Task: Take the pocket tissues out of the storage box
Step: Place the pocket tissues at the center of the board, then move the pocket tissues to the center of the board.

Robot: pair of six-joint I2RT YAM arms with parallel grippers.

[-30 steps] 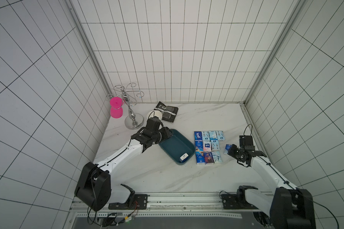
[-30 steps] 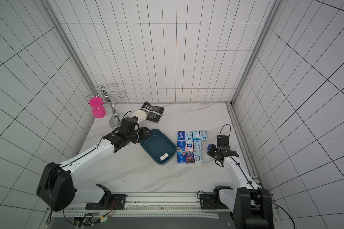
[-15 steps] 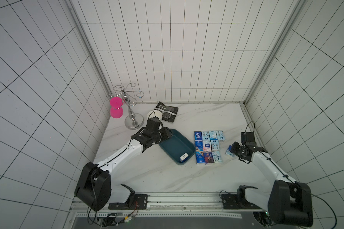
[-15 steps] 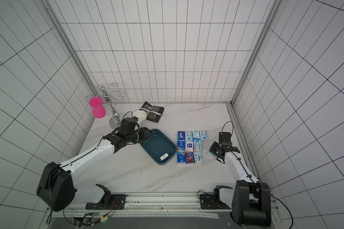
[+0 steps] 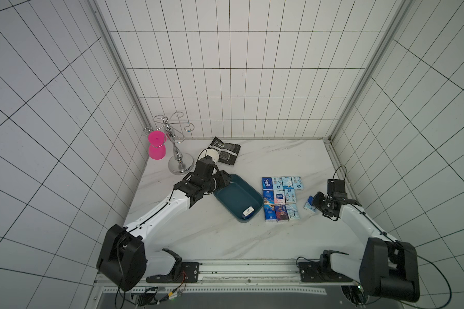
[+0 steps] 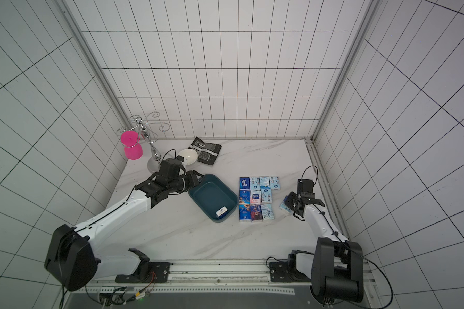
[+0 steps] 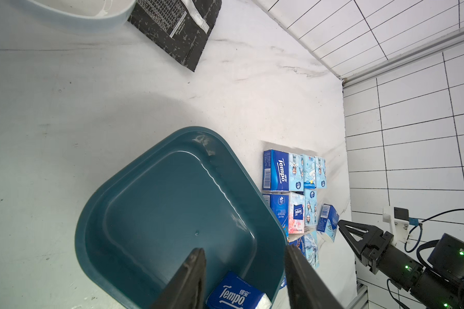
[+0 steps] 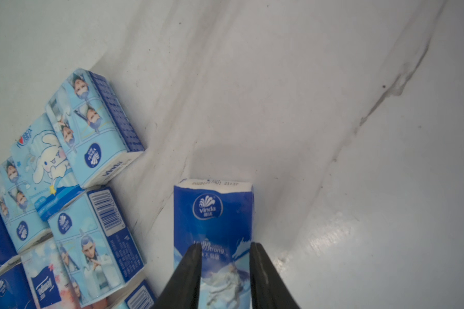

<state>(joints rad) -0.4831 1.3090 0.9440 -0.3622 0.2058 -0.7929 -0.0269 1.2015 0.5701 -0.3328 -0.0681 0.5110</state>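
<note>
Right gripper (image 8: 225, 247) edged outward, jaws astride loose packet (image 8: 213, 211) lying lengthwise ahead; grip unclear. Last packet (image 5: 248, 212) in box (image 5: 231, 196) nearer left gripper (image 7: 244, 248), spread.

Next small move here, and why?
Probably lower the left tool toward the last packet in the storage box: its jaws stand open above the box, that packet sits alone inside, and the right tool is at a loose packet beside the laid-out rows.
</note>
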